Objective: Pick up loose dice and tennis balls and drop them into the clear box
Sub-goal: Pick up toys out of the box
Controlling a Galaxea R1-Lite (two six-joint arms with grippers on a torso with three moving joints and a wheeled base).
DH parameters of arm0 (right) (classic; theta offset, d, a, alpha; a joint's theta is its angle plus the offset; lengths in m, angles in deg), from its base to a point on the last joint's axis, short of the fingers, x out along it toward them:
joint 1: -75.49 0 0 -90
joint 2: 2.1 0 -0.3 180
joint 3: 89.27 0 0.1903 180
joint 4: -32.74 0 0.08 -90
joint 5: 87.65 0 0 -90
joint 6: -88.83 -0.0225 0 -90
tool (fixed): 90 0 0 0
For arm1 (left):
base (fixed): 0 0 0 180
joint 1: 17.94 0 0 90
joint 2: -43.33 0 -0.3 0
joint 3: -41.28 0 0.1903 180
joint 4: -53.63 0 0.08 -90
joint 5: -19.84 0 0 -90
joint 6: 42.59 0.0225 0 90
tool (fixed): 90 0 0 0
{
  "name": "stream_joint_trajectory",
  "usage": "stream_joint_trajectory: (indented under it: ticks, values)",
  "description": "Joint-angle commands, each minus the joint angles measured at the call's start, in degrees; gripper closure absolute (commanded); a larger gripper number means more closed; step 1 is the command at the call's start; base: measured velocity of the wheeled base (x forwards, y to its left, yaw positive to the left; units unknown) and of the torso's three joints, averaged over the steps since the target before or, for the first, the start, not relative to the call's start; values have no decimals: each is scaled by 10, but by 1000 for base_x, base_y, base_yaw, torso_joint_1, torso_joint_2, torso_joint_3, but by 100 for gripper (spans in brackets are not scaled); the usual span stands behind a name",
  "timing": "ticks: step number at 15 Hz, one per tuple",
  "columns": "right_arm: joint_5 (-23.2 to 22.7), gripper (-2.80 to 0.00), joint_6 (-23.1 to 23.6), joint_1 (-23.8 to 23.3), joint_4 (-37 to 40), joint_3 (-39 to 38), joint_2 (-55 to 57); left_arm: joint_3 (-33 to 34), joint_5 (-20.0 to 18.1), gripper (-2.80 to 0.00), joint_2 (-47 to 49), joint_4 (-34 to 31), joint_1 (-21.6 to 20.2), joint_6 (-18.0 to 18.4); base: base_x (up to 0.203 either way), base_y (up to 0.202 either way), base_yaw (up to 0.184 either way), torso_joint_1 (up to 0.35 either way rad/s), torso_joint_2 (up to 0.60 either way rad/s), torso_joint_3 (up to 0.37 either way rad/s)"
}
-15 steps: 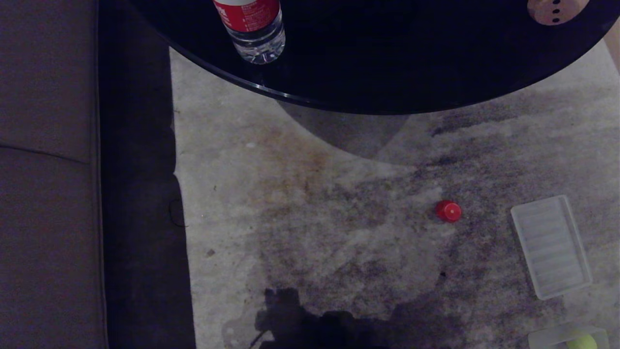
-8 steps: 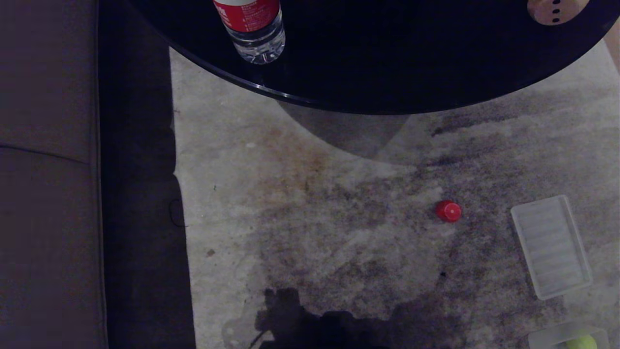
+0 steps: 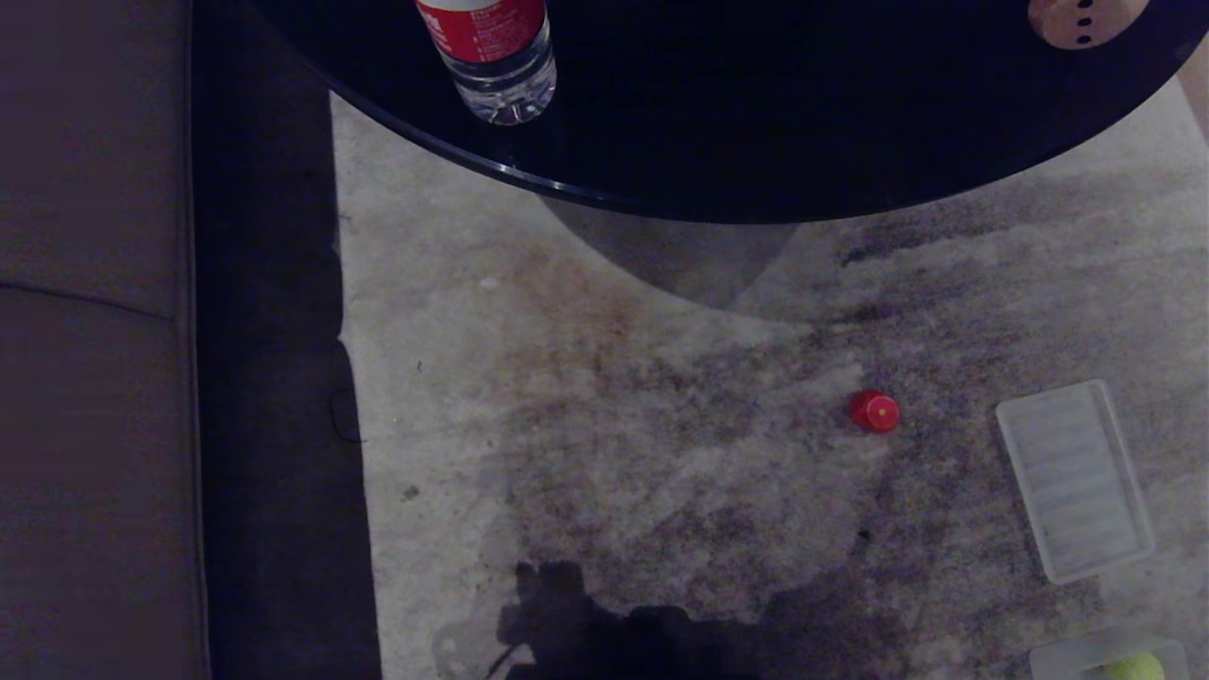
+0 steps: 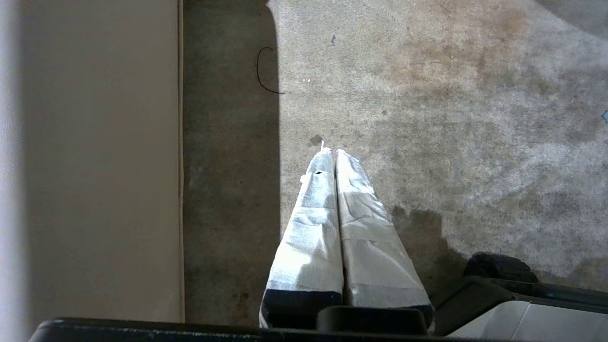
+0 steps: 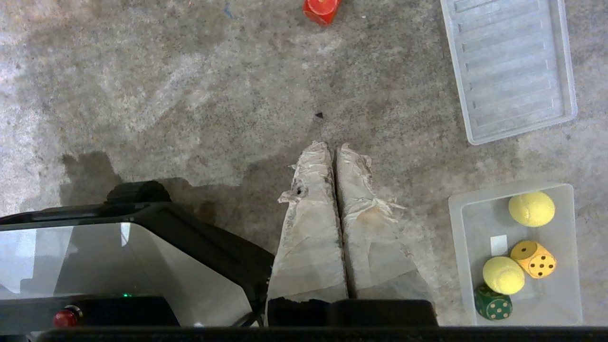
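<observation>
Left end effector (image 4: 335,154) and right end effector (image 5: 333,148) both closed, empty, above the carpet (image 5: 190,95). Clear box (image 5: 458,247) on carpet holds two tennis balls (image 5: 531,208), yellow die (image 5: 533,259), green die (image 5: 493,303). Beige die (image 3: 1077,24) on counter (image 3: 756,113).

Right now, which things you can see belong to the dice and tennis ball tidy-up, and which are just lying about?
Job:
clear box
two tennis balls, yellow die and green die inside it
red die on the carpet
beige die on the black table

Lying about:
ribbed clear lid
water bottle
</observation>
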Motion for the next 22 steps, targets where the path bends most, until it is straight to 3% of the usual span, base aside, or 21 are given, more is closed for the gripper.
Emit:
stream_joint_trajectory:
  ticks: [1, 18, 20, 22]
  values:
    - [0, 0, -1, 0, 1, 0, 0, 1, 0, 0, 0, 0, 0, 0, 0, 0, 0, 0, 0, 0]
    - [2, 0, -2, 0, 1, 9, 0, 1, 0, 0, 0, 0, 0, -1, 0, 0, 0, 2, 2, -118]
    - [0, 0, -3, 0, 2, 38, 35, 1, 0, 0, 0, 0, 0, -1, 0, 0, 0, 0, 0, 0]
    - [-1, 0, -5, 0, -5, 69, 139, 1, 0, 0, 1, 1, 0, -1, 0, 0, 0, 0, 0, 0]
